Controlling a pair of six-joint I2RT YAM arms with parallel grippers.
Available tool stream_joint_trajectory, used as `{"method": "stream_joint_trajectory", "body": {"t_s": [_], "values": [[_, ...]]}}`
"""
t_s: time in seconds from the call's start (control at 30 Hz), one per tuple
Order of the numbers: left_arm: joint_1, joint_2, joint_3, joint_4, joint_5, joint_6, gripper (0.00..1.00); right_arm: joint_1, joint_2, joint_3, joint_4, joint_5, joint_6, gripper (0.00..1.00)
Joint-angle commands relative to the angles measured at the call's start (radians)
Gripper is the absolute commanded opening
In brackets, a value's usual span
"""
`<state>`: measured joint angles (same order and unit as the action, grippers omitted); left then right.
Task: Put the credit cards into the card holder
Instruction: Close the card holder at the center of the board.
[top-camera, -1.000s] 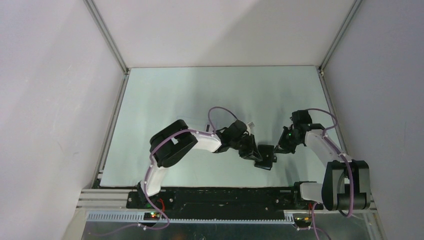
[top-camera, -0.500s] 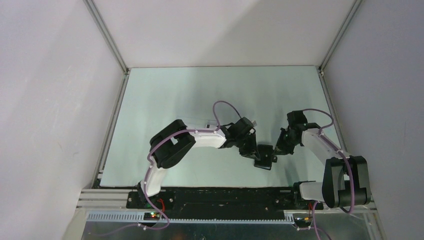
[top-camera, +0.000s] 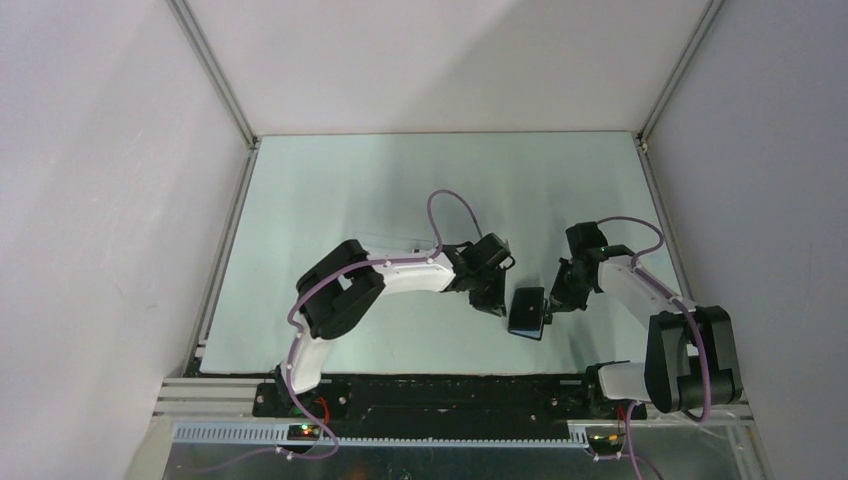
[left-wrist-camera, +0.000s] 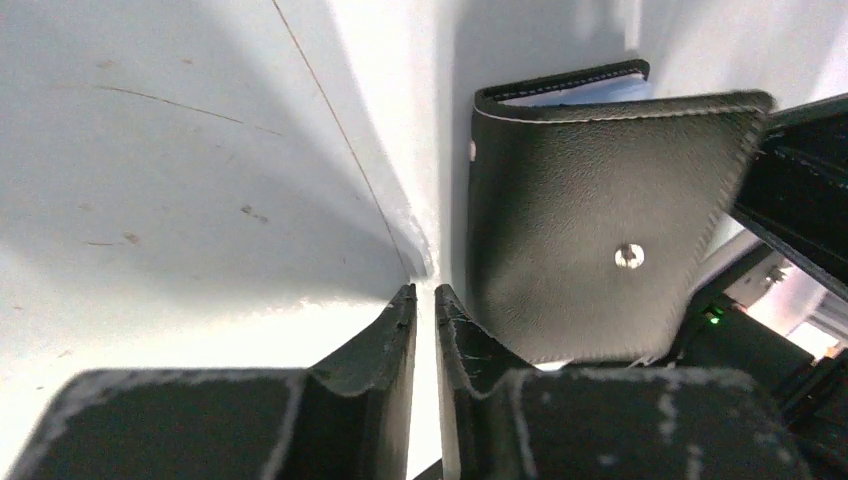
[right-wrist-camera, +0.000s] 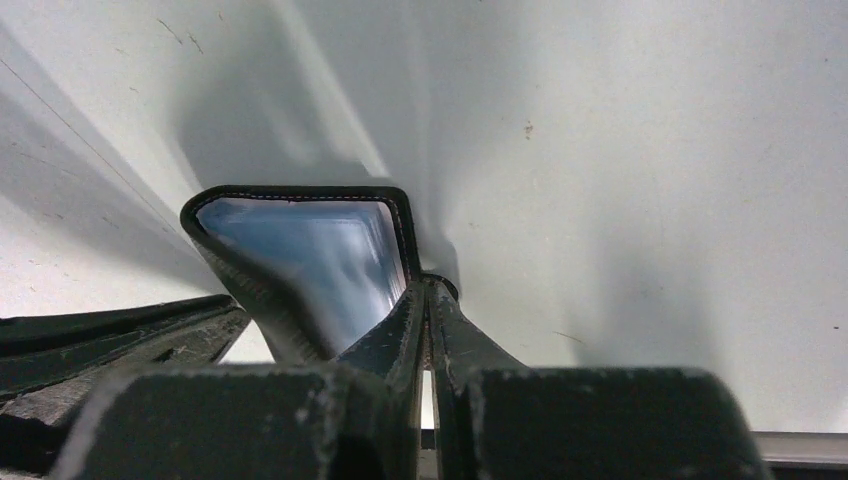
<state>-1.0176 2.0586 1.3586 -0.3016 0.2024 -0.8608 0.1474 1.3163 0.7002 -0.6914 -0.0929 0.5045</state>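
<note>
The card holder (right-wrist-camera: 310, 260) looks blurry blue inside, so what sits in it cannot be told; its lower part hides behind the right gripper's (right-wrist-camera: 425, 290) jaws.

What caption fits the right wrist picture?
Right fingers pinch the black card holder by its rim, white table behind.

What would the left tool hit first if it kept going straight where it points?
Probably the bare table: the left tool aims just past the edge of the wallet, though depth is unclear and it might clip that edge.
</note>
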Motion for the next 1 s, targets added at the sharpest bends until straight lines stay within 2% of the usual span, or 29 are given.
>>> {"method": "stream_joint_trajectory", "body": {"t_s": [0.0, 0.27, 0.4, 0.5, 0.63, 0.77, 0.97], "values": [[-0.014, -0.004, 0.057, -0.088, -0.065, 0.074, 0.19, -0.001, -0.032, 0.002, -0.008, 0.029, 0.013, 0.08], [-0.029, 0.015, 0.094, -0.114, -0.068, 0.090, 0.23, -0.064, -0.159, 0.002, -0.009, -0.038, 0.007, 0.08], [-0.027, -0.008, 0.090, -0.114, -0.071, 0.090, 0.32, -0.092, -0.199, 0.004, 0.001, -0.100, -0.005, 0.09], [-0.021, -0.054, 0.074, -0.112, -0.072, 0.089, 0.40, -0.095, -0.165, 0.005, 0.012, -0.150, -0.014, 0.09], [-0.010, -0.114, 0.060, -0.110, -0.074, 0.103, 0.44, -0.094, -0.083, 0.013, 0.027, -0.160, -0.024, 0.09], [-0.008, -0.134, 0.078, -0.105, -0.057, 0.132, 0.44, -0.095, -0.010, 0.032, 0.048, -0.167, -0.041, 0.09], [-0.023, -0.065, 0.138, -0.103, -0.034, 0.124, 0.38, -0.094, 0.048, 0.046, 0.044, -0.199, -0.066, 0.09]]}}
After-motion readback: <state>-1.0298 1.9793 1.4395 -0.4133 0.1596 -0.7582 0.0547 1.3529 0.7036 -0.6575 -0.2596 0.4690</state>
